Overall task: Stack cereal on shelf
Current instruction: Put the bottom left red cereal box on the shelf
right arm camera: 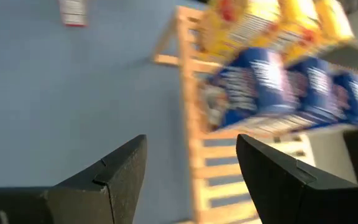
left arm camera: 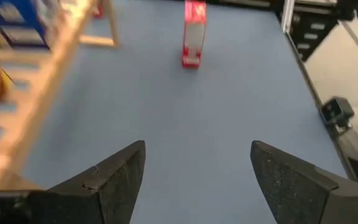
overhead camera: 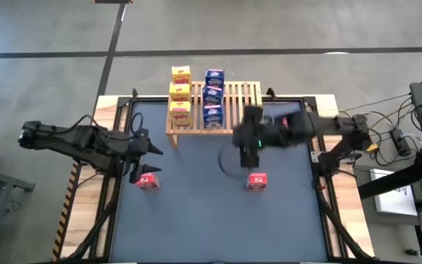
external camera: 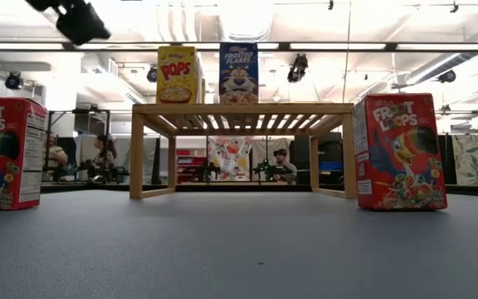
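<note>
Nearest the low camera: bare blue table (external camera: 239, 249), running back to everything else. On its far side, wooden shelf (overhead camera: 229, 110), slatted top, short side legs, far wider than any box. On the slats, three yellow boxes (overhead camera: 180, 94) in a row and three blue boxes (overhead camera: 213, 95) in a row just beside them; right part of the slats unfilled. Three red boxes visible, two upright on the table in front of the shelf: one red box (overhead camera: 148, 180) toward the left, another red box (overhead camera: 256, 181) toward the right; third red one partly seen, right of the shelf. Left tool (overhead camera: 146, 150) hanging just above and behind the left red box, fingers apart, nothing between them. Right tool (overhead camera: 249, 152) hovering between shelf and right red box, fingers likewise apart and empty. Handling, by judgement: small cardboard cartons, light, thin-walled, easily dented or tipped, printed faces probably a bit slick. Best hold likely across the two broad faces, near mid-height, with a modest squeeze; too high a grip risks the box swinging, too hard risks crushing the panel.
</note>
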Available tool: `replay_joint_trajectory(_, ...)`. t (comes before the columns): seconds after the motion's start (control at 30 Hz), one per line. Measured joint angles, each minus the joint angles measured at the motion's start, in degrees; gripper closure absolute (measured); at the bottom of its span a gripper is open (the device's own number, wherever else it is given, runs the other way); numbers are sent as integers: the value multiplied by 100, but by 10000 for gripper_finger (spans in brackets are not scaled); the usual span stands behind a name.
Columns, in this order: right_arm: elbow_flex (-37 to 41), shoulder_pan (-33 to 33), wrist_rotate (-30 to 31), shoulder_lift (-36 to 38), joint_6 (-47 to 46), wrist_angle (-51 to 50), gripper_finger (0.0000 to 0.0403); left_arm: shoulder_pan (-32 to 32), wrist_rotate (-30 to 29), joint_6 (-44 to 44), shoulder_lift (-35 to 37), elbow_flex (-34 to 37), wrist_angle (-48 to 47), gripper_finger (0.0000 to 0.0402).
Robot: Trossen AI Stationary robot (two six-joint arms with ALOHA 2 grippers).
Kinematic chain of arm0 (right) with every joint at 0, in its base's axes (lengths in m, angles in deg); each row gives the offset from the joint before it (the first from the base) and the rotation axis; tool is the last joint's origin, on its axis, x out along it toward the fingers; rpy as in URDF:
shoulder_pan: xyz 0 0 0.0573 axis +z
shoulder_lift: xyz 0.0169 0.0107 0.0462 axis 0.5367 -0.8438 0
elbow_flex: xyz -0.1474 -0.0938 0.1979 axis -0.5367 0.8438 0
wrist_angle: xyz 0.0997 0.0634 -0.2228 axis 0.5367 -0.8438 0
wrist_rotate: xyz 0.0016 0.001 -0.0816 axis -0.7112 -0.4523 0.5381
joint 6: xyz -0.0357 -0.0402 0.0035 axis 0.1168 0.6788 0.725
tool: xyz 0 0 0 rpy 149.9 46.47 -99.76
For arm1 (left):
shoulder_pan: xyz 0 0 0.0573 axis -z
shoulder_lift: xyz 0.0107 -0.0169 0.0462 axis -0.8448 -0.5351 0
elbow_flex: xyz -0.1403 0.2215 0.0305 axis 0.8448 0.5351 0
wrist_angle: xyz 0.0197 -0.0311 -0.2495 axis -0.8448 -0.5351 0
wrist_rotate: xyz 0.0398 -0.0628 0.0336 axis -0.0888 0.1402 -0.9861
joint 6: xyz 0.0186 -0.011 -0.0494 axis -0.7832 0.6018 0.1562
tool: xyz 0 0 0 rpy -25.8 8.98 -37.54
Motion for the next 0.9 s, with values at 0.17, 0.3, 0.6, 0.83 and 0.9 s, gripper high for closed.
replay_joint_trajectory(0.17, 1818, 731, 162, 757, -51, 1680, 165, 252, -127, 398, 147, 413, 40, 133)
replay_joint_trajectory(0.3, 3180, 990, 198, 1499, -294, 2785, 165, 500, -198, 709, 208, 776, 214, 147)
replay_joint_trajectory(0.6, 5626, 1068, 200, 2875, -243, 5098, 165, 607, -131, 1469, 48, 780, -721, 170)
replay_joint_trajectory(0.83, 6807, 1068, 196, 3574, 243, 6707, 165, 618, 142, 1506, -90, 855, -903, 170)
replay_joint_trajectory(0.9, 7033, 1068, 195, 3673, 332, 6973, 165, 618, 257, 1549, -103, 855, -904, 170)
